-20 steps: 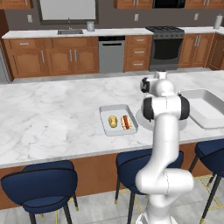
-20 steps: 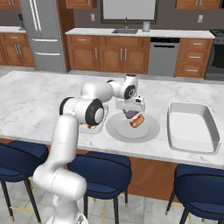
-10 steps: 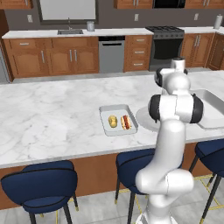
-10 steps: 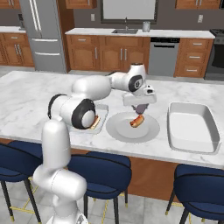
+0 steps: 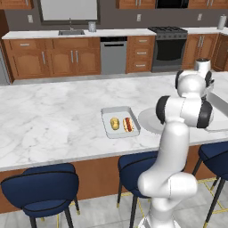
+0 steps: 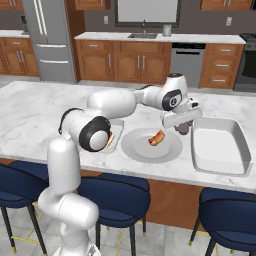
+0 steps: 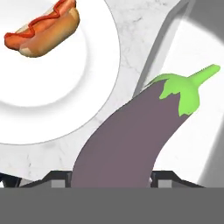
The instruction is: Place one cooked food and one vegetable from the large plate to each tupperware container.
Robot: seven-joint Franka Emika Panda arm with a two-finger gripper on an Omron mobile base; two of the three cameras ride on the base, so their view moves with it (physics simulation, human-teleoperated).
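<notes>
Setting: rendered home kitchen. Marble-topped island (image 5: 53,116) in foreground, navy stools (image 5: 42,189) tucked under its near edge. Back wall: run of brown wood cabinets (image 5: 49,58) under a pale counter, sink with tap (image 5: 70,31) below a window, steel dishwasher (image 5: 113,55), black oven range (image 5: 169,46). Right base view adds a steel fridge (image 6: 47,40) at far left. Food on the island, a hot dog (image 6: 156,138) on a round plate (image 6: 137,150), fits a domestic kitchen

Small tray (image 5: 119,122) with yellowish lump (image 5: 115,124) and hot dog (image 5: 128,124), beside round plate (image 5: 149,120).
</notes>
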